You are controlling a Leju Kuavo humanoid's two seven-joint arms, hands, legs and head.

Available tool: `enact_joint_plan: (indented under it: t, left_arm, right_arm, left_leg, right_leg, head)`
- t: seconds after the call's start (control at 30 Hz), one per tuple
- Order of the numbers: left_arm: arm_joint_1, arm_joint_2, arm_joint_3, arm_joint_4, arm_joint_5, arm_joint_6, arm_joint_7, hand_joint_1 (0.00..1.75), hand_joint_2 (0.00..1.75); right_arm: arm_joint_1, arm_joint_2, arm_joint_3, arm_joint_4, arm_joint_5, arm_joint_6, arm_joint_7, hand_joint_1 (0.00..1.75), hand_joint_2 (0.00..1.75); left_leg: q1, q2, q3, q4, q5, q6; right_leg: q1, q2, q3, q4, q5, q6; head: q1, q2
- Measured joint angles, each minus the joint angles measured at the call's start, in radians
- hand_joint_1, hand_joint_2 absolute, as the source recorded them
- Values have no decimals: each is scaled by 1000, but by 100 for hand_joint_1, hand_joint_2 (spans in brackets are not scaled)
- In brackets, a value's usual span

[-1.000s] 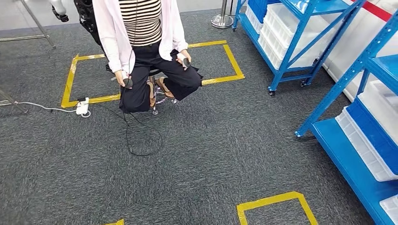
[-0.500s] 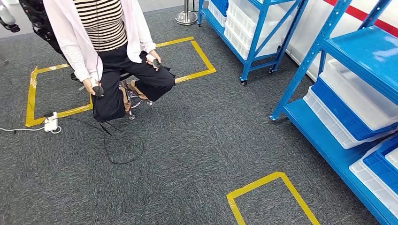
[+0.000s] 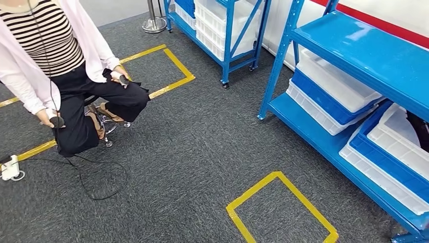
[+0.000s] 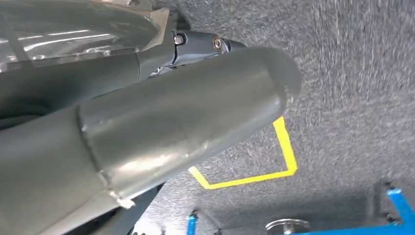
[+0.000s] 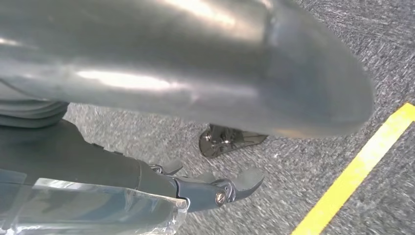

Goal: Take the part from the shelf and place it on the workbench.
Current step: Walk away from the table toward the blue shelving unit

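A blue shelf unit (image 3: 354, 55) stands on the right of the head view, with white and blue bins (image 3: 334, 83) on its lower level. A dark object (image 3: 419, 129) lies in a white bin at the far right edge; I cannot tell what it is. My left hand (image 4: 195, 112) hangs over the carpet and holds nothing, its thick grey thumb large in the left wrist view. My right hand (image 5: 210, 188) also hangs over the carpet, its dark fingers stretched out and apart from the thumb, with nothing in them.
A person (image 3: 50, 61) sits on a stool at the left, holding small controllers with a cable trailing on the floor. A second blue shelf (image 3: 227, 40) stands at the back. Yellow tape squares (image 3: 278, 207) mark the grey carpet. A power strip (image 3: 10, 167) lies at the far left.
The camera has turned to the right: the whole scene has slid left, the person is now at the left edge and the near shelf has come further into view.
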Motion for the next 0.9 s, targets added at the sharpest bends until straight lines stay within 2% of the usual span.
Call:
enact_joint_plan:
  t: [0.03, 0.07, 0.1, 0.17, 0.2, 0.23, 0.3, 0.33, 0.37, 0.4, 0.43, 0.47, 0.5, 0.53, 0.57, 0.6, 0.67, 0.7, 0.77, 0.8, 0.83, 0.87, 0.9]
  left_arm:
    - [0, 0, 0, 0, 0, 0, 0, 0, 0]
    - [0, -1, 0, 0, 0, 0, 0, 0, 0]
    - [0, -1, 0, 0, 0, 0, 0, 0, 0]
    - [-1, -2, 0, 0, 0, 0, 0, 0, 0]
    - [-2, -2, -1, -1, 0, 0, 0, 0, 0]
    - [-3, -2, -1, -1, 0, 0, 0, 0, 0]
    - [-3, -1, 0, -2, 0, 0, 0, 0, 0]
    - [-3, 0, 0, -2, 0, 0, 0, 0, 0]
    - [-2, 0, 0, -2, 0, 0, 0, 0, 0]
    - [-2, 0, 0, -2, 0, 0, 0, 0, 0]
    - [-2, 0, 0, -3, 0, 0, 0, 0, 0]
    - [-3, 0, -1, -3, 0, 0, 0, 0, 0]
    - [-3, -1, -1, -3, 0, 0, 0, 0, 0]
    - [-3, -2, -1, -3, 3, -5, -1, 0, 0]
    - [-3, -2, 0, -3, 8, -13, -1, 0, 0]
    - [-2, -3, 0, -4, 14, -23, -2, 0, 0]
    - [-4, -4, 0, -4, 22, -31, -2, 0, 0]
    - [-5, -4, 0, -5, 22, -28, -2, 0, 0]
    - [-7, -4, 0, -7, 24, -26, -2, 0, 0]
    - [-7, -3, 0, -7, 27, -30, -2, 0, 0]
    - [-5, -2, 0, -7, 29, -33, -2, 0, 0]
    - [-2, -1, 0, -7, 31, -35, -1, 0, 0]
    - [0, -1, 0, -7, 34, -37, 0, 0, 0]
  right_arm:
    - [-1, 1, 0, 0, 0, 0, 0, 0, 0]
    - [-3, 2, 0, 0, 0, 0, 0, 0, 0]
    - [-3, 2, 0, 0, 0, 0, 0, 0, 0]
    - [1, 2, 0, 0, 0, 0, 0, 0, 0]
    - [5, 2, 1, 0, 0, 0, 0, 0, 0]
    - [7, 3, 1, 0, 0, 0, 0, 0, 0]
    - [4, 4, 1, 0, 0, 0, 0, 0, 0]
    - [2, 4, 1, 0, 0, 0, 0, 0, 0]
    - [2, 4, 1, 0, 0, 0, 0, 0, 0]
    - [3, 4, 1, 0, 0, 0, 0, 0, 0]
    - [5, 5, 1, 0, 0, 0, 0, 0, 0]
    - [6, 4, 1, 0, 0, 0, 0, 0, 0]
    - [6, 4, 1, 0, -1, 0, 0, 0, 0]
    - [4, 3, 1, 0, -6, 4, 0, 0, 0]
    - [3, 2, 1, 0, -15, 11, -1, 0, 0]
    - [2, 0, 1, 0, -24, 20, -4, 0, 0]
    - [3, -3, 1, -1, -32, 30, -8, 0, 0]
    - [4, -4, 3, -1, -29, 26, -8, 0, 0]
    - [4, -4, 8, -2, -34, 21, -8, 0, 0]
    - [4, -4, 10, -3, -43, 28, -12, 0, 0]
    - [4, -4, 10, -4, -52, 36, -16, 0, 0]
    - [4, -4, 11, -6, -60, 42, -22, 0, 0]
    - [5, -4, 12, -6, -66, 44, -26, 0, 0]
  left_leg:
    - [5, -22, 27, -62, 25, -3]
    - [6, -40, 43, -102, 38, -4]
    - [4, -48, 49, -120, 39, -2]
    - [-5, -28, 49, -124, 41, 14]
    - [-7, -17, 50, -128, 44, 23]
    - [-8, -4, 51, -132, 47, 32]
    - [-11, 23, 51, -137, 50, 44]
    - [-15, 38, 51, -137, 49, 47]
    - [-18, 51, 50, -137, 48, 48]
    - [-21, 63, 50, -137, 48, 49]
    - [-23, 75, 51, -137, 47, 50]
    - [-24, 86, 53, -137, 45, 50]
    - [-25, 96, 56, -137, 44, 49]
    - [-27, 106, 59, -137, 41, 47]
    - [-28, 115, 62, -136, 39, 43]
    - [-29, 124, 65, -137, 36, 39]
    - [-30, 145, 73, -142, 30, 30]
    - [-29, 142, 76, -140, 25, 25]
    - [-26, 100, 61, -90, -10, 17]
    - [-23, 70, 36, -31, -42, 13]
    - [-22, 50, 4, 38, -73, 11]
    - [-22, 41, -26, 97, -94, 8]
    - [-21, 37, -47, 131, -99, 5]
  right_leg:
    - [2, 13, -2, 6, -3, 5]
    - [4, 25, -8, 10, -4, 12]
    - [7, 36, -14, 12, -4, 21]
    - [3, 54, -28, 8, 1, 36]
    - [2, 44, -35, 15, -3, 40]
    - [1, 21, -50, 41, -18, 41]
    - [2, -38, -108, 158, -74, 37]
    - [2, -53, -144, 234, -105, 36]
    - [2, -58, -172, 293, -126, 38]
    - [3, -60, -182, 319, -133, 41]
    - [4, -62, -171, 302, -123, 46]
    - [7, -71, -136, 241, -99, 49]
    - [14, -95, -90, 157, -71, 48]
    - [22, -120, -52, 83, -45, 44]
    - [30, -141, -25, 31, -27, 36]
    - [37, -152, -16, 7, -18, 28]
    - [39, -134, -13, -2, -10, 13]
    - [32, -122, -6, -9, -6, 8]
    - [16, -99, 8, -21, 4, -3]
    - [11, -87, 11, -23, 6, -5]
    - [11, -75, 11, -22, 7, -8]
    - [11, -61, 11, -21, 7, -8]
    - [11, -47, 12, -20, 7, -8]
  head:
    - [1, 0]
    - [1, 0]
    - [2, 0]
    - [2, 0]
    - [3, 0]
    - [5, 0]
    - [10, 0]
    - [12, 0]
    - [12, 0]
    - [12, 0]
    - [12, 0]
    - [12, 0]
    - [12, 0]
    - [12, 0]
    - [12, 0]
    - [11, 0]
    - [11, 0]
    - [10, 0]
    - [7, 0]
    - [5, 0]
    - [4, 0]
    - [3, 0]
    - [3, 0]
